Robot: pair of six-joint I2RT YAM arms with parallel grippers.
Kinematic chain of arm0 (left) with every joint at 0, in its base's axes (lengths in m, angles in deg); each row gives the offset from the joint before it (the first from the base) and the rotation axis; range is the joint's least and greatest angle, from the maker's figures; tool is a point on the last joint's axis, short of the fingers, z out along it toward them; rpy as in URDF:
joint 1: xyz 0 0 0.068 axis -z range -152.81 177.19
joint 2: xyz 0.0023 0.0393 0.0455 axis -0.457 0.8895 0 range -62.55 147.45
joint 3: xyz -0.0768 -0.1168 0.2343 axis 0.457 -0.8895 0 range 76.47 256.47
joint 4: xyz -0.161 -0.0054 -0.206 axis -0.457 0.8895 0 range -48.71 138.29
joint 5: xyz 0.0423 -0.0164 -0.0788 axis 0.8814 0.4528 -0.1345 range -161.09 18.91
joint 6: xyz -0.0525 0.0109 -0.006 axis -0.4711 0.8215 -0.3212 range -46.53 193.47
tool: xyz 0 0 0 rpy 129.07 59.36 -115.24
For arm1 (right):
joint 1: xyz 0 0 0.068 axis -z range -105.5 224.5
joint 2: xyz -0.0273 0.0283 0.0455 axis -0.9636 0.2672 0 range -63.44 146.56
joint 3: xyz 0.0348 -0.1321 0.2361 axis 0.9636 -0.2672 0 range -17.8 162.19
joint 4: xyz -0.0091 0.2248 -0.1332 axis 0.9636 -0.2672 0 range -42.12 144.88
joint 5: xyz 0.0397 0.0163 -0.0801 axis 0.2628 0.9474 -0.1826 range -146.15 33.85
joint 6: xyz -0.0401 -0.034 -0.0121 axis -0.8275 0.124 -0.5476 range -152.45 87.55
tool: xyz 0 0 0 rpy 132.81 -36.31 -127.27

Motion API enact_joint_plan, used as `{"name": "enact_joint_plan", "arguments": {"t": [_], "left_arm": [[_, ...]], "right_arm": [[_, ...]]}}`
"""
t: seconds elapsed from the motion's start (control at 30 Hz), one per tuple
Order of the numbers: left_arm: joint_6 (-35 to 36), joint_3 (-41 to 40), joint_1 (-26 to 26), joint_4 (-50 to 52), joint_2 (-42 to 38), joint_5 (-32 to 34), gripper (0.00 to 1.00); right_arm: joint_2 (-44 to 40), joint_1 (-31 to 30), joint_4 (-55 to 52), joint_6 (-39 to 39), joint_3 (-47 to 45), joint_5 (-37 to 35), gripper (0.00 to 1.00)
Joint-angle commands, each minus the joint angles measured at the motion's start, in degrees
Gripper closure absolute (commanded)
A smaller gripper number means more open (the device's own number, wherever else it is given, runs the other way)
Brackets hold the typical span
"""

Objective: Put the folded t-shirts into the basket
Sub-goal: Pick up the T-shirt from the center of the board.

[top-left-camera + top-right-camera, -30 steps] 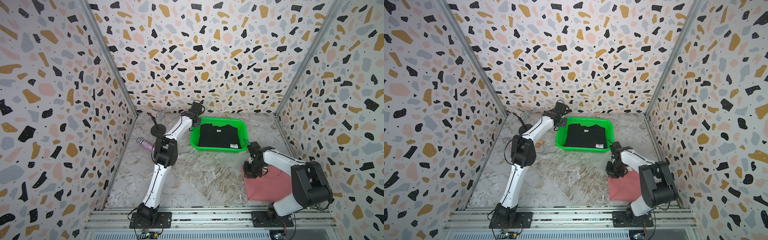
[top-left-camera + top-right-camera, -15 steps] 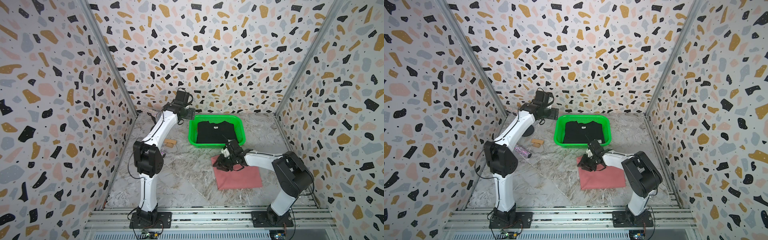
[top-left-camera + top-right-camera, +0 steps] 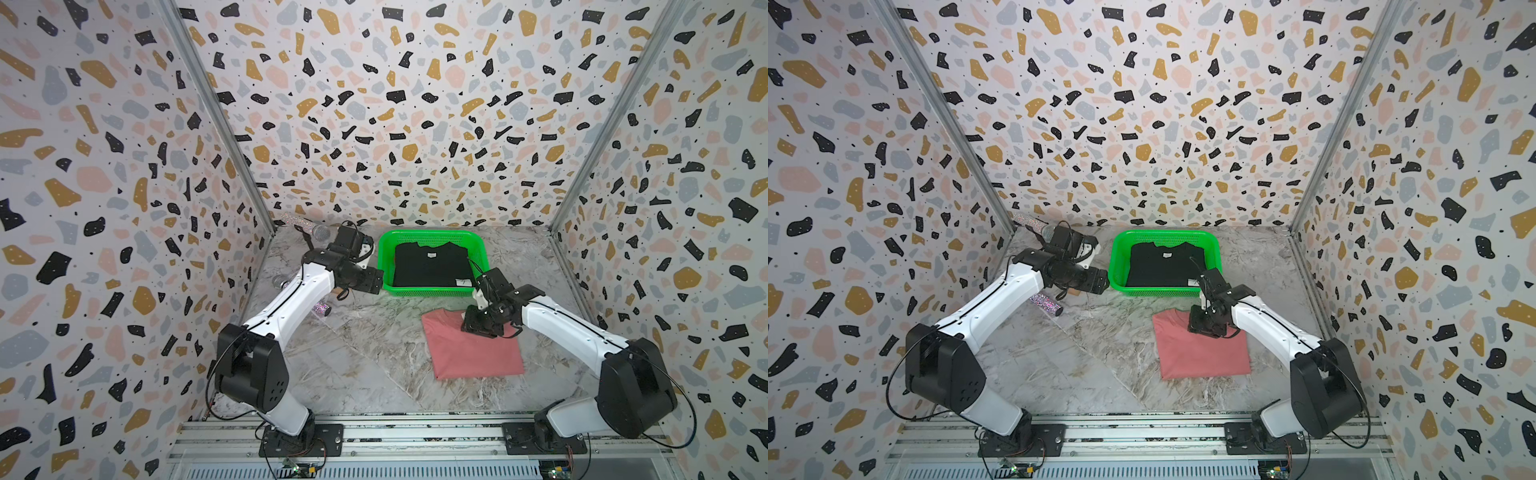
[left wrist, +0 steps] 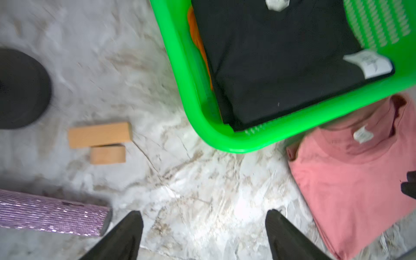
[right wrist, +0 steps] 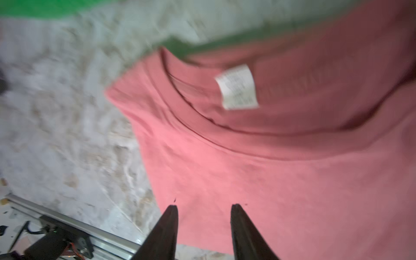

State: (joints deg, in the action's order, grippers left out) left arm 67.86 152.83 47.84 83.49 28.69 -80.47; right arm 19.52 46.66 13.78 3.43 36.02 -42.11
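Already the black shirt [image 3: 432, 268] lies in the green basket [image 3: 432, 291]. Right gripper [image 5: 203, 206] is over the pink shirt [image 3: 473, 353], jaws parted; left gripper [image 4: 203, 213] gapes empty.

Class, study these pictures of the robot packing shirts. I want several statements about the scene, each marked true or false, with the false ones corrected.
1. The black t-shirt lies in the basket. True.
2. The pink t-shirt is in the basket too. False: it lies flat on the table, just outside the basket.
3. The right gripper is clamped on the pink t-shirt. False: its jaws stand apart above the shirt.
4. An orange t-shirt shows beneath the black one. True.
5. The left gripper holds a wooden block. False: it is open and empty, and the wooden blocks lie on the table.
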Motion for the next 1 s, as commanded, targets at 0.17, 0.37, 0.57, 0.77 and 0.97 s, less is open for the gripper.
{"name": "enact_joint_plan", "arguments": {"t": [0.17, 0.37, 0.57, 0.77, 0.97], "left_arm": [[-1.0, -9.8, 0.8, -3.5, -2.2, -12.7, 0.08], [-1.6, -13.4, 0.8, -6.6, -1.4, -14.9, 0.06], [0.2, -13.6, 2.3, -8.8, 1.8, -14.8, 0.06], [3.5, -13.5, 6.8, -10.9, 4.3, -14.8, 0.06], [5.1, -13.1, 9.1, -14.8, 7.2, -17.9, 0.00]], "right_arm": [[7.0, -7.2, -0.1, -3.5, -3.9, 5.7, 0.63], [9.7, -13.8, 6.9, -2.3, -0.7, 15.4, 0.64], [5.3, -16.3, 15.3, 1.7, -1.7, 24.7, 0.59], [-7.3, -8.0, 4.5, -2.9, -3.0, 18.1, 0.50], [-16.2, 13.6, -6.3, -7.3, -6.9, 14.3, 0.35]]}}
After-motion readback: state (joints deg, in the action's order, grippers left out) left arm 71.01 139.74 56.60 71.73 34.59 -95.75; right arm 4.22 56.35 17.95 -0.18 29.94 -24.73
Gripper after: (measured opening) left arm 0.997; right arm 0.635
